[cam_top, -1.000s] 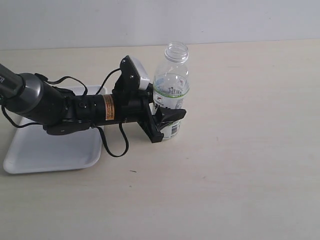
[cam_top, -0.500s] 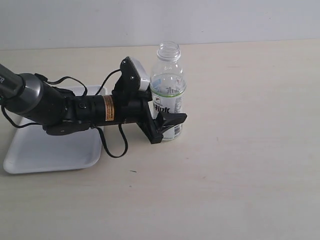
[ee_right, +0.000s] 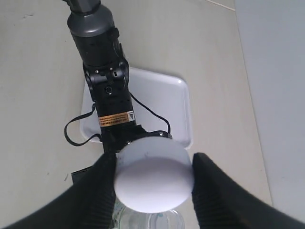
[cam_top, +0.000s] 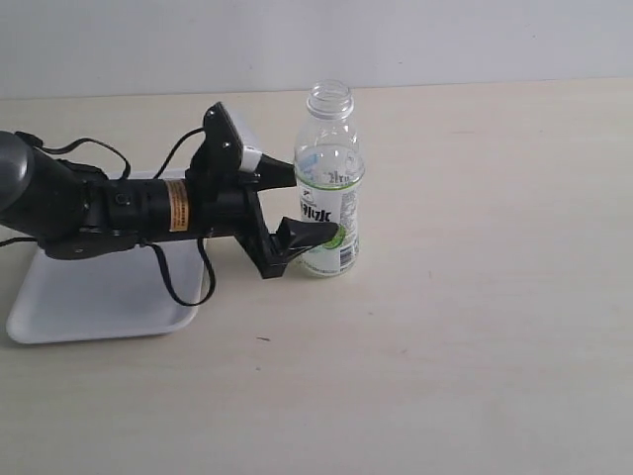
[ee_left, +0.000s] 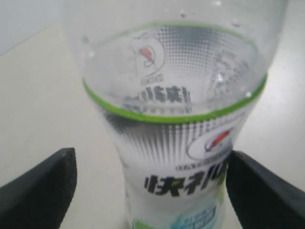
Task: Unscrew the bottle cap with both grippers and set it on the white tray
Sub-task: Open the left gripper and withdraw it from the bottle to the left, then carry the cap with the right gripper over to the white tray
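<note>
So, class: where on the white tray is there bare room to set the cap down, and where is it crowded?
Free: the white tray's part between the left arm and the rim nearest the exterior camera. Crowded: the tray's back strip under that arm, and around the bottle, which the open left gripper straddles.
</note>
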`<act>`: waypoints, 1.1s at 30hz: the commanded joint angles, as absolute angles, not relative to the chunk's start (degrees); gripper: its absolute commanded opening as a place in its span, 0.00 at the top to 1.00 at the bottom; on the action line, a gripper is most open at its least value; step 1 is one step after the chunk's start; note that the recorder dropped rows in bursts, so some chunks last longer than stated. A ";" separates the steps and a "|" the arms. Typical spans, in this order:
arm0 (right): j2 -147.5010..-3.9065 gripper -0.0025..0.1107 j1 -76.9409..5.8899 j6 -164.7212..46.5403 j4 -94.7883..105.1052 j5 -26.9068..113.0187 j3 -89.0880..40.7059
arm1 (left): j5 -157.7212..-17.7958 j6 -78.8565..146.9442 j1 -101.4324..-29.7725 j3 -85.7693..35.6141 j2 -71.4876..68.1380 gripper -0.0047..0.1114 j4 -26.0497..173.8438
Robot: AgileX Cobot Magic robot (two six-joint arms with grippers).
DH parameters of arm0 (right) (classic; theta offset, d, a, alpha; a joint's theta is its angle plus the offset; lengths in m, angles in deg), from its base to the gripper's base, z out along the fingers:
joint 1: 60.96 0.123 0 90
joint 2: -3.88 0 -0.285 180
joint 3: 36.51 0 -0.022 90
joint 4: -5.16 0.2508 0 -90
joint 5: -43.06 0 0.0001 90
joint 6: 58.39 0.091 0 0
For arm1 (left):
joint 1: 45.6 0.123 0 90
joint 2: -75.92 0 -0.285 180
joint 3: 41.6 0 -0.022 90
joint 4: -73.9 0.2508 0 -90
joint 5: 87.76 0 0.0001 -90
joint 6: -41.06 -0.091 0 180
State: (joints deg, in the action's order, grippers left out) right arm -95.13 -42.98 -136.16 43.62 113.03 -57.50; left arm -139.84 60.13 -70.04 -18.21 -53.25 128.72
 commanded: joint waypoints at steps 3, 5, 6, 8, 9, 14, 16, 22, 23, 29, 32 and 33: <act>-94.92 0.98 -42.92 -130.12 48.71 112.44 -57.39 | -139.79 60.98 -67.72 -15.63 -50.77 0.26 134.75; -95.15 0.98 -42.92 -127.93 49.19 111.62 -57.39 | -139.79 60.98 -67.32 -14.98 -50.03 0.27 135.45; -95.29 0.98 -42.92 -126.95 49.32 111.52 -57.39 | -139.50 60.98 -67.17 -14.66 -49.57 0.27 135.45; -95.96 0.98 -42.54 -125.32 49.73 111.52 -57.39 | -139.30 61.23 -66.49 -13.94 -48.77 0.30 135.73; -96.22 0.98 -41.81 -124.54 49.73 111.52 -57.39 | -139.30 61.34 -66.18 -13.47 -48.27 0.33 136.54; -97.56 0.98 -35.24 -122.72 49.51 110.44 -57.39 | -138.05 65.69 -65.07 -12.92 -45.51 0.66 143.24; -98.28 0.98 -32.22 -119.37 47.83 108.34 -57.39 | -135.97 67.96 -64.38 -12.92 -44.28 0.84 145.07; -101.72 0.98 -24.77 -107.09 35.87 100.70 -57.39 | -129.53 77.37 -58.84 -12.92 -39.69 0.95 145.18; -102.22 0.98 -24.18 -104.99 35.34 99.13 -57.39 | -129.30 79.13 -57.40 -12.92 -38.95 0.96 145.18; -105.75 0.98 -22.94 -93.49 35.08 94.80 -57.39 | -129.67 89.95 -47.76 -12.92 -36.02 0.96 144.80; -108.21 0.98 -22.94 -91.28 35.08 94.80 -57.39 | -130.42 91.21 -43.18 -12.92 -34.78 0.96 143.25; -109.25 0.98 -22.84 -91.28 35.08 94.80 -57.39 | -130.57 91.21 -41.66 -12.92 -34.25 0.96 143.00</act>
State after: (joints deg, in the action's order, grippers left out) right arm -106.93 -23.08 -93.04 35.38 95.74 -57.50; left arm -129.83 89.50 -45.33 -13.20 -35.84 144.36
